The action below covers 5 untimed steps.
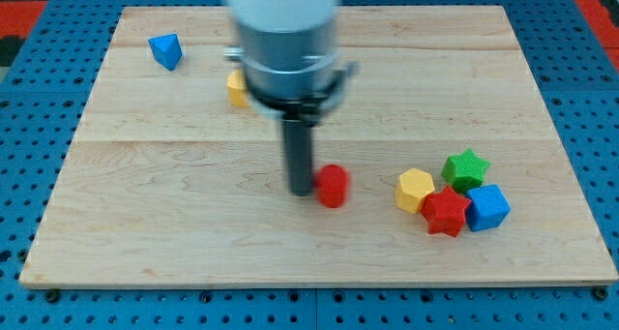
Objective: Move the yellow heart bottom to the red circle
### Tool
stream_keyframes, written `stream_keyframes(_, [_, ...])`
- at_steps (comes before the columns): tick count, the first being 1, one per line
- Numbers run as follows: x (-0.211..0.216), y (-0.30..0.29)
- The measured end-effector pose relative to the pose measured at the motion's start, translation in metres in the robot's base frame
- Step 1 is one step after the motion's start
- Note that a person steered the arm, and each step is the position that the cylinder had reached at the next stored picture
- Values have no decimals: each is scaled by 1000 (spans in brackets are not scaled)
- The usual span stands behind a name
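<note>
Red circle [333,186] blocks my tip [302,191] rightward.

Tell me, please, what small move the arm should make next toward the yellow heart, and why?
Probably draw my tip away from the red circle, which it sits beside on the view's left, and circle up behind the yellow block, half hidden by the arm near the view's top, to push it downward.

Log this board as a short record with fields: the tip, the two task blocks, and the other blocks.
tip: my tip is on the board, just at the view's left of the red circle, close or touching
yellow block: near the view's top, partly hidden behind the arm, shape unclear
blue block: blue triangle at the view's top left
cluster at the view's right: yellow hexagon, green star, red star, blue cube
</note>
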<state>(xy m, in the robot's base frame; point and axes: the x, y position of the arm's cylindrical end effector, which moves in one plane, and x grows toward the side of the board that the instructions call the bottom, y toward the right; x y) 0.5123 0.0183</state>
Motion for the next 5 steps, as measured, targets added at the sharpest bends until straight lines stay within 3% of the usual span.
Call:
stream_keyframes(3, [0, 47])
stream_keyframes(4, [-23, 10])
stream_keyframes(5, [-85, -4])
